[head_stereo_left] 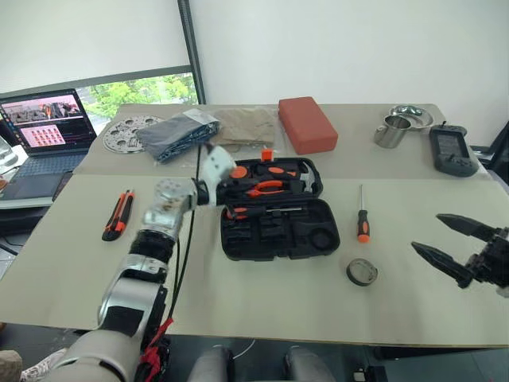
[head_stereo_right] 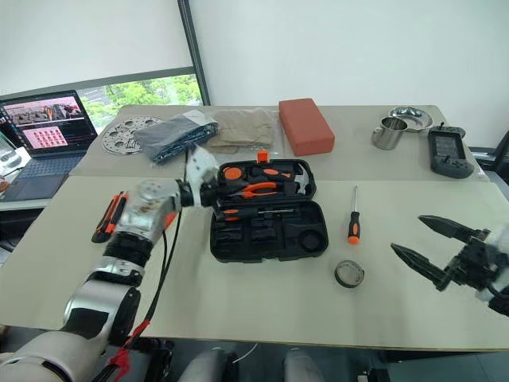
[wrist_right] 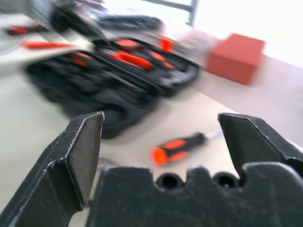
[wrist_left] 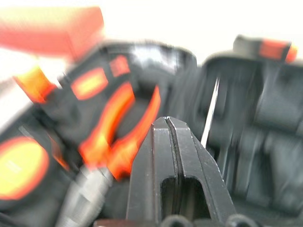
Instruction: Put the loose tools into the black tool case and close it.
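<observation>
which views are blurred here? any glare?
Left wrist view: heavy smear across the open black tool case and orange pliers; the shut left gripper stays fairly crisp. Right wrist view: case and screwdriver soft, open right gripper sharp. Head views: sharp, evenly lit, soft shadows; only bright highlights on the steel cup.

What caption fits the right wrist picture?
Open right gripper faces a screwdriver beside the open tool case.

Soft daylight is coming in from the window (head_stereo_left: 143, 89) at the upper left of the head views, lighting the table (head_stereo_left: 413, 318) evenly with faint shadows. Both wrist views are smearing with motion blur; the black tool case (wrist_right: 109, 80) is showing out of focus.
</observation>
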You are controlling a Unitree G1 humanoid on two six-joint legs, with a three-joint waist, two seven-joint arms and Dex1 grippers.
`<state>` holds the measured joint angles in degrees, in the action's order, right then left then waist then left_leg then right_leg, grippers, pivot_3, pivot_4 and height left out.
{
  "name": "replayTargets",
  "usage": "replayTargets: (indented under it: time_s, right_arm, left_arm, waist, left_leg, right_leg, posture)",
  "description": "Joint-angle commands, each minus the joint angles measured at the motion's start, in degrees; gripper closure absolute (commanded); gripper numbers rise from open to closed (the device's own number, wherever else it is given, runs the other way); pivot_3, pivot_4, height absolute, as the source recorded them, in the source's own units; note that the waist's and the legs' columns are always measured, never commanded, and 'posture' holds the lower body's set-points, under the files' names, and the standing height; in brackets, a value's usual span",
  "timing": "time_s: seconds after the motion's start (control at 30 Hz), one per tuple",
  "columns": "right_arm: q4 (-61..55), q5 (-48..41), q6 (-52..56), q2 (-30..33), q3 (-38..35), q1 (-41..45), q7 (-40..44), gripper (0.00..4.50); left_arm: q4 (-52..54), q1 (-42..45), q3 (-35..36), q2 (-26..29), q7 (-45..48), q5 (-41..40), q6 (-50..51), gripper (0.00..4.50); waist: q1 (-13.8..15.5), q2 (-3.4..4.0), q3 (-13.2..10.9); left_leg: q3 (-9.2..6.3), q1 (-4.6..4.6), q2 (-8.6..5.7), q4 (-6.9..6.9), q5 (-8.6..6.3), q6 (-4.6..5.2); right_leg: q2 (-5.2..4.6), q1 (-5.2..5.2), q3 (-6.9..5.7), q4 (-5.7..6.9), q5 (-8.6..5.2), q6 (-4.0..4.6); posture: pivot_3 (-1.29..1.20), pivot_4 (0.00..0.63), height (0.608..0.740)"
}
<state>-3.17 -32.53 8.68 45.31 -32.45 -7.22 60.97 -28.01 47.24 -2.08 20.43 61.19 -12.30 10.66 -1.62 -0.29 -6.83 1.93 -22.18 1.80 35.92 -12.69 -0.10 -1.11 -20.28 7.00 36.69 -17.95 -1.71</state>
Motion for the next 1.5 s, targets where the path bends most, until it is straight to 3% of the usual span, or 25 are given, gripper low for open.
replayTargets:
  time_s: [0.03, 0.3, 0.37, 0.63, 0.67, 0.97, 1.07, 1.17, 1.4, 1.5]
  right_arm:
    - [-5.8, 0.2, 9.9, -3.9, 5.4, 6.0, -13.9, 0.0]
    - [-6.9, 8.8, 32.4, -4.7, 16.6, 17.2, -33.1, 0.0]
    - [-6.8, 8.9, 35.9, -5.9, 18.0, 19.7, -35.1, 0.0]
    - [-0.6, 12.6, 44.4, -7.0, 25.5, 27.3, -37.7, 0.0]
    - [-0.1, 12.8, 45.5, -7.0, 26.1, 28.0, -37.8, 0.52]
    - [1.9, 15.7, 46.8, -5.7, 27.8, 29.6, -37.5, 3.37]
    - [2.7, 16.6, 44.8, -6.1, 26.6, 31.0, -38.8, 3.45]
    - [3.9, 18.1, 34.7, -5.7, 27.1, 32.9, -35.9, 3.45]
    - [8.0, 22.0, 2.6, -3.1, 36.2, 35.2, -13.1, 3.45]
    - [11.3, 22.3, -4.0, -3.8, 38.7, 37.4, -6.4, 3.45]
  left_arm:
    - [17.6, -2.5, 3.7, 5.0, 4.6, -11.4, 14.5, 3.48]
    - [34.3, -6.2, 4.4, 18.4, 8.5, -19.3, 29.2, 0.43]
    - [37.1, -7.7, 4.6, 21.7, 10.0, -20.6, 30.8, 0.05]
    - [41.5, -11.1, 5.0, 27.5, 12.3, -22.5, 30.3, 0.05]
    - [41.7, -11.2, 5.0, 27.9, 12.4, -22.3, 30.0, 0.0]
    - [43.0, -14.2, 5.9, 31.4, 11.5, -21.8, 28.2, 0.0]
    - [44.0, -16.1, 7.6, 32.6, 11.0, -22.7, 28.6, 0.0]
    - [45.6, -19.3, 10.2, 33.9, 10.1, -24.0, 29.8, 0.0]
    - [50.5, -29.0, 17.3, 35.4, 6.8, -27.2, 32.5, 0.0]
    - [52.4, -32.4, 19.9, 36.0, 5.7, -28.2, 33.1, 0.0]
  waist:
    - [-0.6, 0.03, 0.0]
    - [-0.7, 0.19, 0.0]
    - [-0.7, 0.18, 0.0]
    - [-0.7, 0.12, 0.0]
    - [-0.7, 0.09, 0.0]
    - [-0.8, 0.08, 0.0]
    - [-0.9, 0.05, -0.1]
    - [-1.1, 0.08, -0.1]
    - [-1.6, 0.02, -0.2]
    - [-1.9, -0.03, -0.3]
  left_leg:
    - [-0.03, 0.0, 0.03, -0.02, 0.0, -0.01]
    - [-0.36, 0.02, -0.01, 0.04, 0.04, -0.06]
    - [-0.36, 0.03, 0.01, 0.02, 0.04, -0.06]
    - [-0.37, 0.02, 0.02, -0.04, 0.04, -0.05]
    - [-0.37, 0.02, 0.02, -0.04, 0.04, -0.05]
    - [-0.36, 0.02, 0.04, -0.08, 0.04, -0.05]
    - [-0.36, 0.01, 0.04, -0.07, 0.04, -0.05]
    - [-0.34, 0.01, 0.05, -0.08, 0.04, -0.05]
    - [-0.31, 0.11, 0.14, -0.18, 0.03, -0.04]
    - [-0.33, 0.14, 0.17, -0.18, 0.03, -0.04]
  right_leg:
    - [0.0, 0.0, 0.01, 0.04, 0.0, 0.01]
    - [-0.01, 0.01, 0.02, 0.05, -0.01, 0.01]
    - [-0.01, 0.0, 0.01, 0.04, -0.01, 0.02]
    - [0.02, -0.01, -0.01, -0.07, -0.03, 0.05]
    - [0.02, -0.01, -0.02, -0.07, -0.04, 0.05]
    - [0.02, -0.06, -0.03, -0.07, -0.04, 0.06]
    - [0.02, -0.07, -0.02, -0.07, -0.05, 0.06]
    - [0.02, -0.11, -0.01, -0.07, -0.05, 0.06]
    - [0.04, -0.11, -0.05, -0.06, -0.05, 0.06]
    - [0.04, -0.08, -0.07, -0.04, -0.05, 0.07]
  posture:
    - [0.0, 0.15, 0.74]
    - [0.0, 0.15, 0.74]
    - [0.0, 0.15, 0.74]
    - [0.0, 0.15, 0.74]
    - [0.0, 0.15, 0.74]
    - [0.0, 0.15, 0.74]
    - [0.0, 0.15, 0.74]
    - [0.0, 0.15, 0.74]
    - [0.0, 0.15, 0.74]
    - [0.0, 0.15, 0.74]
